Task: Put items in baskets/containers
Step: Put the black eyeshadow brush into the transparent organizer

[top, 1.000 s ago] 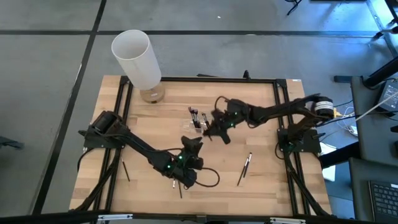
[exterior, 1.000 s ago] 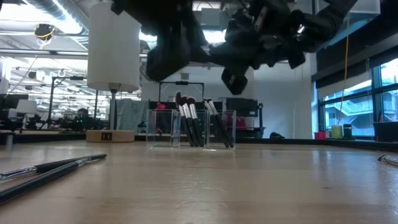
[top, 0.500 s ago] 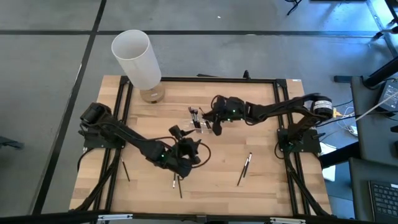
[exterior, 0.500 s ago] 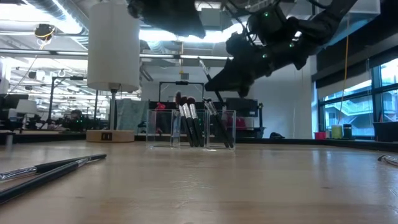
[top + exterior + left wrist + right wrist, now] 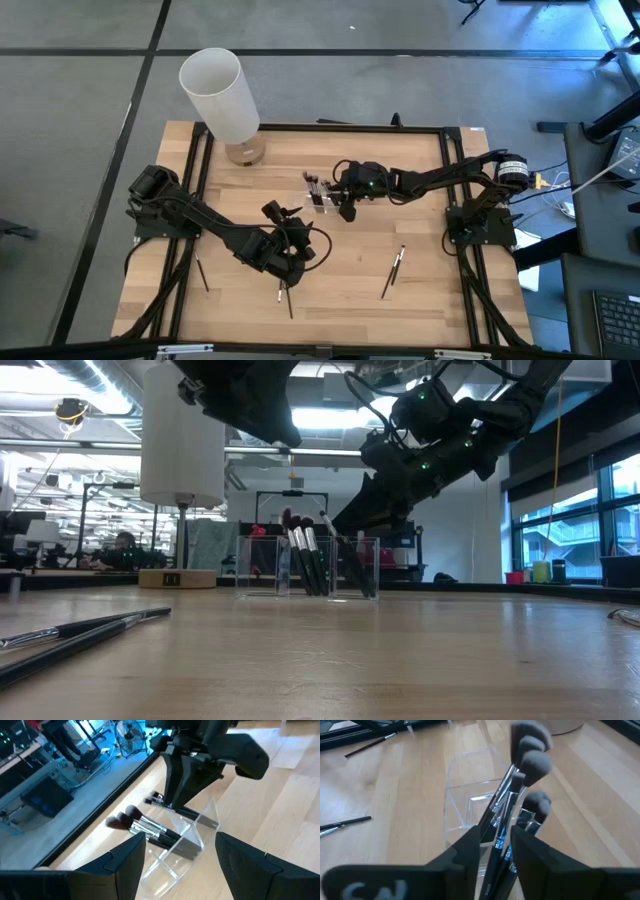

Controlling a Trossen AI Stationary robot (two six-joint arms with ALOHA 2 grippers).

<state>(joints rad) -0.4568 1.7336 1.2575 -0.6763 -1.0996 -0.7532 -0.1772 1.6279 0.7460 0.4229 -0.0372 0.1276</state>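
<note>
A clear organizer (image 5: 320, 192) (image 5: 305, 565) stands at the table's middle. Several dark brushes (image 5: 527, 765) lean in it, bristles up. My right gripper (image 5: 345, 203) (image 5: 495, 852) reaches into it from the right, slanting down. It is open, its fingers on either side of a brush handle (image 5: 496, 845) standing in the organizer. My left gripper (image 5: 285, 222) (image 5: 182, 870) hovers open and without a load nearer the front, pointing at the organizer (image 5: 185, 845). Loose brushes (image 5: 393, 270) (image 5: 283, 292) (image 5: 203, 275) lie flat on the wood. My right gripper has its fingers (image 5: 470, 852) on both sides of the brush handle in the organizer, coming slanting down from the table's right. Whether either finger touches the handle, I cannot tell. The brush leans in the organizer with its lower end inside.
A tall white cylinder (image 5: 218, 95) on a wooden base stands at the far left corner. A black frame (image 5: 190, 180) runs along the table's sides. In the low view, two long brushes (image 5: 80, 630) lie near the front left.
My right gripper has sunk toward the organizer and gone a little toward the far side. The brush it carried slanting above the organizer now stands inside it. My left gripper has shifted a little to the left and toward the far side and rolled about its own line.
</note>
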